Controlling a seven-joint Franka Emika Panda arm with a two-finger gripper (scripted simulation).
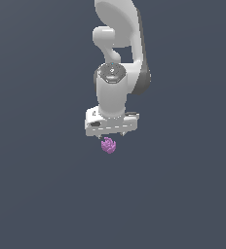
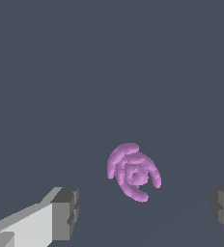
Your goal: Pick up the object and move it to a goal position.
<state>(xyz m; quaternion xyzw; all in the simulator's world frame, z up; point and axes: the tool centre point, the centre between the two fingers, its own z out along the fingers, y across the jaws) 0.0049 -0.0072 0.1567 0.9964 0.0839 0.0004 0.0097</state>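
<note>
- Clearly the approach step is in hand: the white Panda arm [image 1: 117, 58] hangs over the dark grey desk [image 1: 37, 194] with its gripper [image 1: 110, 136] pointing down, and nothing is held yet.
- The object [image 1: 108, 145], a small purple-magenta knobbly clump of curled ridges, lies on the desk just below the gripper's white body in the exterior view, a little toward that view's left of the gripper's middle.
- In the wrist view the clump [image 2: 133, 171] sits between the two fingers [image 2: 65, 213] but ahead of them, apart from both pads; no pad touches it.
- The fingers are spread wide, one at each lower corner of the wrist view, with a gap much broader than the clump, so they are released and empty.
- How high the fingertips stand above the desk I cannot tell; the exterior view hides them behind the gripper body.
- My judgement: the pick has not begun, so most of the task remains. No goal marker shows in either view.
- The next move calls for a small shift to bring the clump onto the line between the pads, then a straight descent until the pads flank it.
- Closing should be gentle and centred, since the lumpy surface offers uneven contact and could roll or squirt out sideways.
</note>
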